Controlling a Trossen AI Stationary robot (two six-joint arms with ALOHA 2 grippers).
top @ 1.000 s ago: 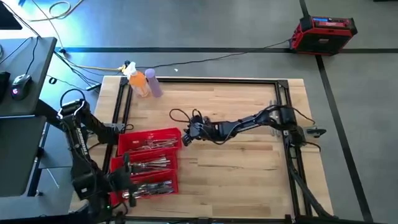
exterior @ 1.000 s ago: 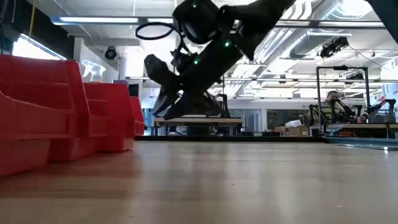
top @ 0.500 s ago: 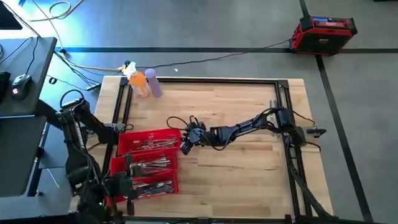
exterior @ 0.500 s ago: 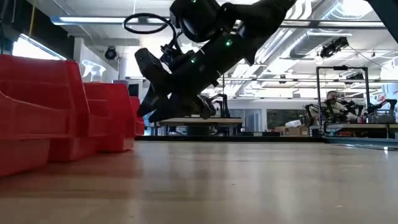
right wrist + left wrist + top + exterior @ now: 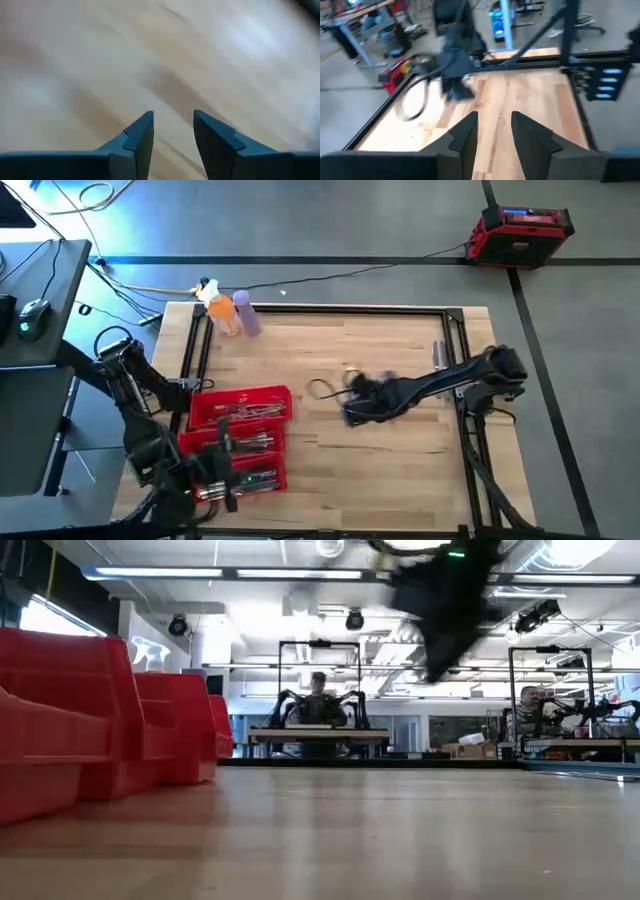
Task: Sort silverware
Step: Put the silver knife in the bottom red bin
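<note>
**The right arm pulls back with nothing in its claw**

The big pale wooden table (image 5: 400,450) has a set of three red plastic bins (image 5: 240,438) at about 8 o'clock on it. The shiny silver forks, knives and spoons (image 5: 245,411) mostly lie inside those bins. A few show on the bare wood.

Half a second ago the right arm's dark two-finger claw (image 5: 352,408) was right beside the top bin. Now it is out near the middle of the table, well apart from the bins. In the right wrist view its fingers (image 5: 137,136) stand a little apart with only wood between them, so it carries nothing. I think it has just let a piece go into the top bin and is heading back.

The left arm has moved too. Its dark claw (image 5: 222,475) now sits over the lower bins, around 7 o'clock. In the left wrist view its fingers (image 5: 465,137) are also a little apart and empty.

With loose pieces still on the table, the sorting is not done.

The silver pieces in the bins lie flat in bundles. Their long sides run from 9 o'clock to 3 o'clock, along each bin. I cannot tell which end is the handle.

At 11 o'clock stand an orange plastic bottle (image 5: 224,312) and a purple plastic bottle (image 5: 247,315), side by side.
</note>
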